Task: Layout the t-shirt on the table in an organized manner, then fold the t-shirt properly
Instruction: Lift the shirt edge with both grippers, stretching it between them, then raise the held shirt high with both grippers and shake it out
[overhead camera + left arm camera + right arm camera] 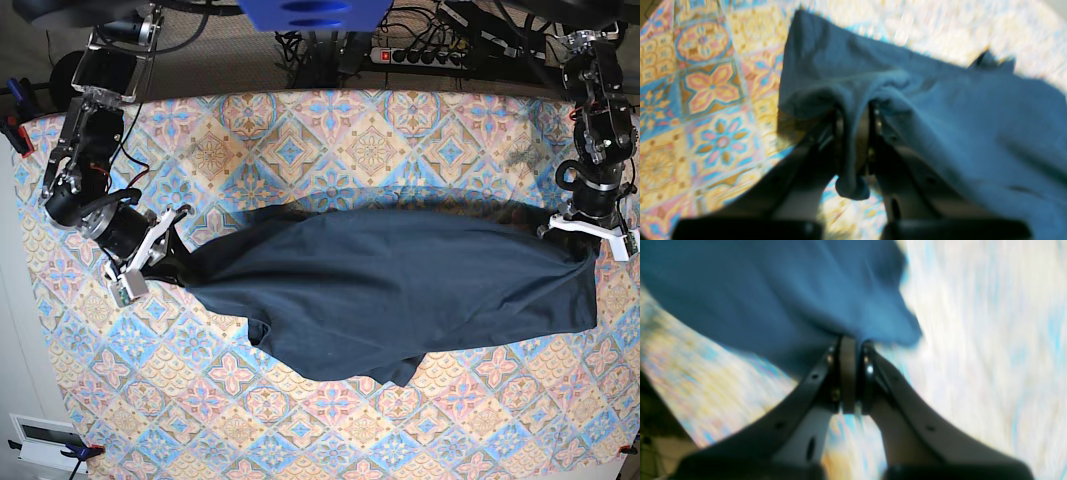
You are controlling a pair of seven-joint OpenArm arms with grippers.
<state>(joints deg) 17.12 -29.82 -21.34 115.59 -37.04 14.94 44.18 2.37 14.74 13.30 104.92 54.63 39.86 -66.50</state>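
The dark navy t-shirt (400,290) hangs stretched sideways across the middle of the table (300,130), with a loose fold drooping toward the front. My right gripper (178,250) is at the shirt's left end. In the right wrist view the right gripper (850,343) is shut on a pinch of the t-shirt (773,290) above the blurred table (973,340). My left gripper (585,240) holds the right end. In the left wrist view the left gripper (855,113) is shut on a bunched fold of the t-shirt (957,116), over the table (706,100).
A power strip (420,55) and cables lie behind the table's far edge. A white box (45,440) sits off the front left corner. Clamps (15,130) grip the cloth at the left edge. Patterned cloth shows in front of and behind the shirt.
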